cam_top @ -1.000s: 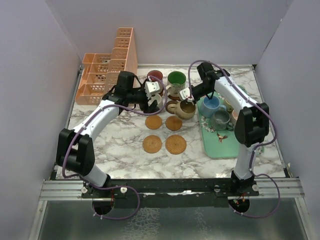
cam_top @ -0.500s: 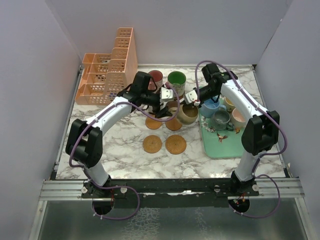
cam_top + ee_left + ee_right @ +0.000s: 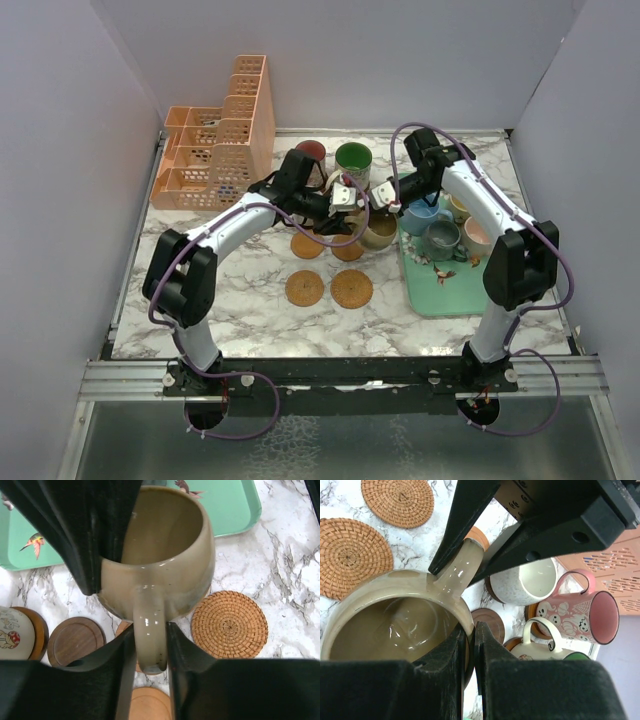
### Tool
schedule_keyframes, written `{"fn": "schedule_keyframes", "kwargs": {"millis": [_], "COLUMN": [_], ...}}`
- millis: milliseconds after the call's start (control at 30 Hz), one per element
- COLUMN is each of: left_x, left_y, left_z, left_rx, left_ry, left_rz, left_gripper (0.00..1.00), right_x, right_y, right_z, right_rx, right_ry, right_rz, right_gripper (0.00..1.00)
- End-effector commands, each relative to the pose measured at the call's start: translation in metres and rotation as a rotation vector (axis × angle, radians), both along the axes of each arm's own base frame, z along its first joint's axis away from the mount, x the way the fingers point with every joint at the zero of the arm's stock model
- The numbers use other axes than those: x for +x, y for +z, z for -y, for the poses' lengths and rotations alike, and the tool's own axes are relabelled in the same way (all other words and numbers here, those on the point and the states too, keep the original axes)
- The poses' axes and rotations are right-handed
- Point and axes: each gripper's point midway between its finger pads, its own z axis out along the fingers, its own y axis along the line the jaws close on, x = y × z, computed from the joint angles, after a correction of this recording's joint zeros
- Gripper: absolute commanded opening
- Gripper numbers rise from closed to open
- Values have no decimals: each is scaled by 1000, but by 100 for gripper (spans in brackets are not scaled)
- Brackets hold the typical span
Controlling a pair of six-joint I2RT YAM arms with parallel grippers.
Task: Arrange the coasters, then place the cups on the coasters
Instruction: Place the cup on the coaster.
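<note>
Nearest the arm bases, two woven coasters (image 3: 305, 288) lie side by side on the marble, with no cups on them. Just beyond sit two smooth wooden coasters (image 3: 307, 244), also unfilled. Above that pair hangs the tan cup (image 3: 378, 228), and this is where things have changed. A second ago the left gripper (image 3: 350, 195) stood wide open and well off to the left. It has since swung across, and its fingers (image 3: 112, 680) are now clenched on the cup's handle (image 3: 150, 635). The right gripper (image 3: 385, 197) still pinches the rim, one finger inside and one outside. Both arms therefore hold the same cup, which looks like a handover. The right would need to let go before the left can carry the cup to a free coaster. To the right, the green tray (image 3: 440, 290) holds the blue cup (image 3: 420, 213) and grey cup (image 3: 441, 238), still waiting. Farthest back stand the green cup (image 3: 353, 160) and red cup (image 3: 311, 152), beside the peach organiser (image 3: 215, 150)
</note>
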Motion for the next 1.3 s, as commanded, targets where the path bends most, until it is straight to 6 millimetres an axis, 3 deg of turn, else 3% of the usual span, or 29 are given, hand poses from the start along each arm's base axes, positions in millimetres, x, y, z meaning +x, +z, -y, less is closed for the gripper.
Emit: {"fn": "schedule_keyframes", "kwargs": {"millis": [0,100,300,333,633,867,967,1000,1267], "left_x": [-6,-7,-6,-4,-4,3,4,3,19], "left_y": [11,15,24,30,38,40,28,38,43], "left_z": [11,13,14,14,13,10,6,5,-1], "left_rx": [-41,-50,-69,-78,-95,-91,-76,-90,-105], "left_ry": [-60,-62,-48,-31,-19,19,42,50,156], "left_rz": [1,-9,-9,-12,-3,42,28,50,85], "left_gripper": [22,0,0,0,0,0,0,0,0], "right_x": [-11,-10,-12,-13,-9,1,10,12,34], "right_y": [21,18,13,10,-1,14,22,26,57], "right_z": [-9,-9,-8,-5,7,12,20,22,40], "right_rx": [88,85,78,68,28,34,35,40,117], "right_ry": [17,-1,-63,-123,-263,-381,-472,-500,-758], "right_rz": [-18,-52,-127,-171,-237,-309,-337,-340,-330], "right_gripper": [1,2,13,22,37,43,47,49,54]}}
